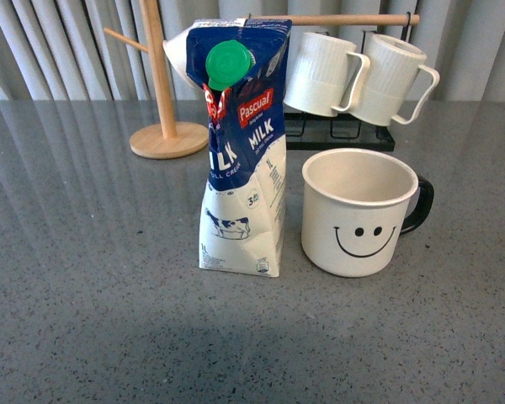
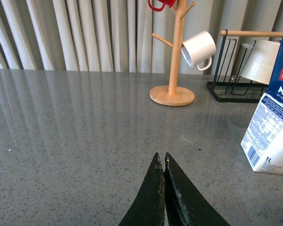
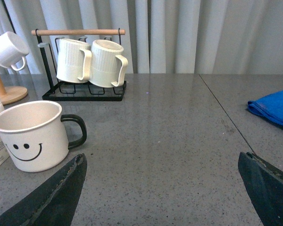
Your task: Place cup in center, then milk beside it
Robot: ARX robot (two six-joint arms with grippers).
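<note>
Black, tapered, scuffed jaws

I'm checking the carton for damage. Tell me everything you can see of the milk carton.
The milk carton is tall, blue on top and white below, printed "Pascual MILK" with a small cow picture. Its green round cap is on. It looks like coated cardboard, creased near the base. It stands upright on the grey table, left of the smiley mug, not touching it.

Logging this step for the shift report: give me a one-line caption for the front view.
Pascual milk carton stands upright beside the smiley-face mug on the grey table, mug racks behind.
</note>
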